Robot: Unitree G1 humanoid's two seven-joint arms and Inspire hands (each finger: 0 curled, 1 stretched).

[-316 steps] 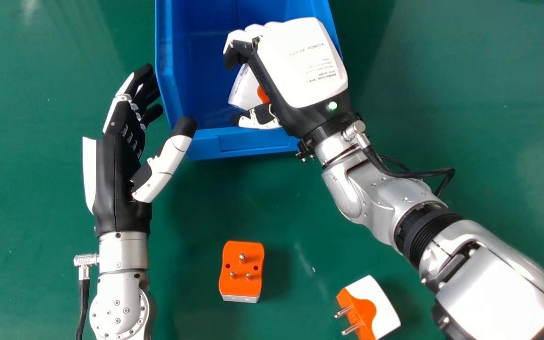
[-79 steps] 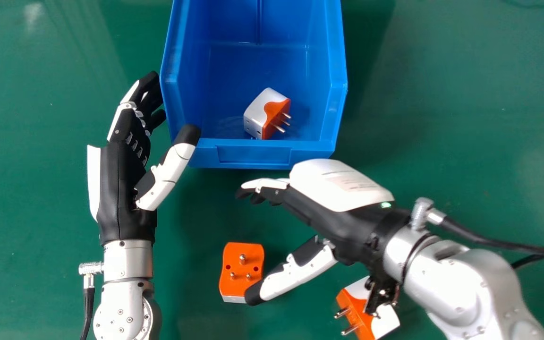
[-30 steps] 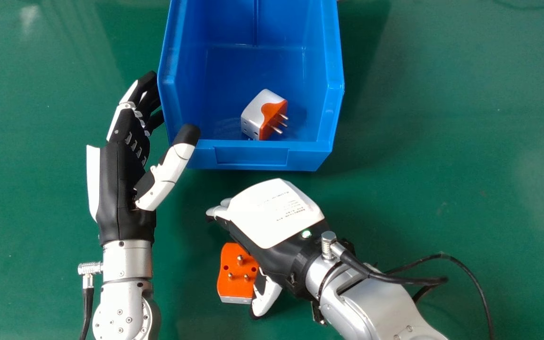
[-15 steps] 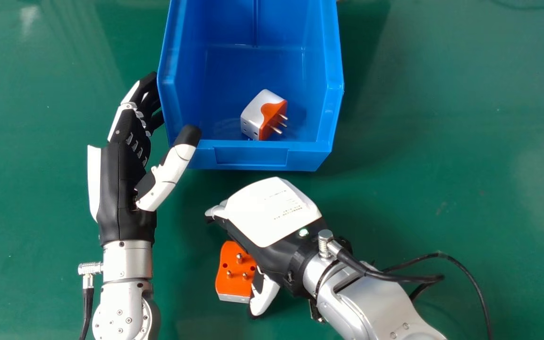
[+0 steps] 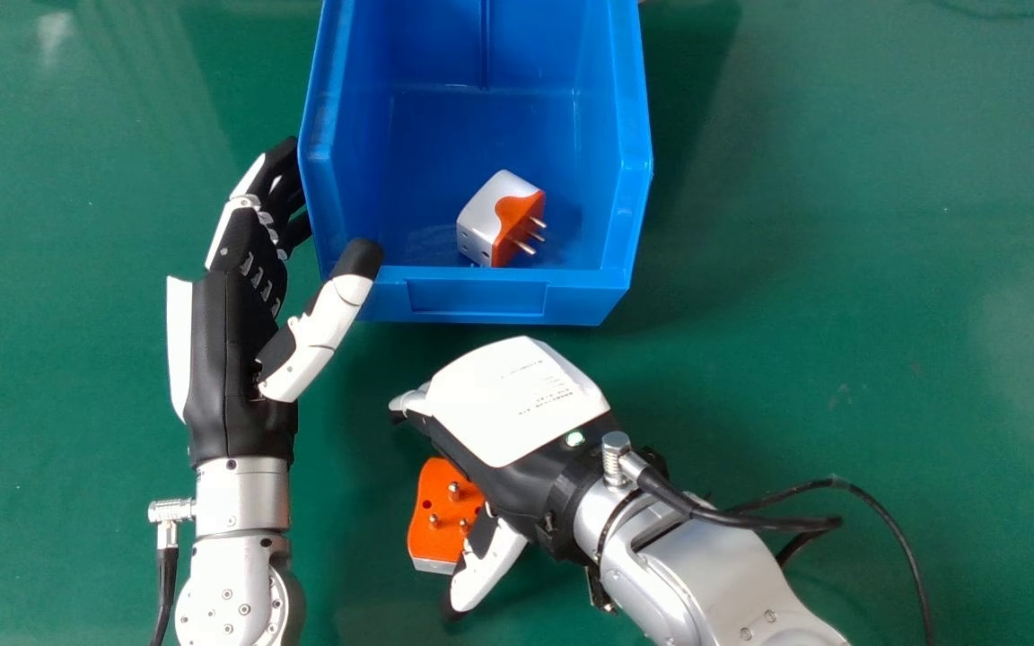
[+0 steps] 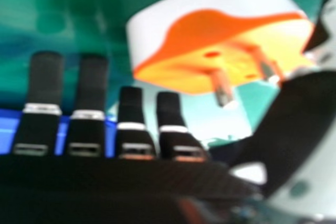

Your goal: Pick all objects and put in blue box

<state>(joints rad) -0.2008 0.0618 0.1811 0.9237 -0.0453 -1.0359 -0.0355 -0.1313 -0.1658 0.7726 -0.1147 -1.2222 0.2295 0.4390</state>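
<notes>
Here, one plug is contained by the box. Another plug is partly covered by the right hand, whose fingers are extended.

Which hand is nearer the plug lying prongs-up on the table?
Right. The right hand is partly over the plug, its thumb at the plug's near edge; the left hand is farther off, at the box's left side.

Glossy blue plastic box; metal pins look shiny.
</notes>
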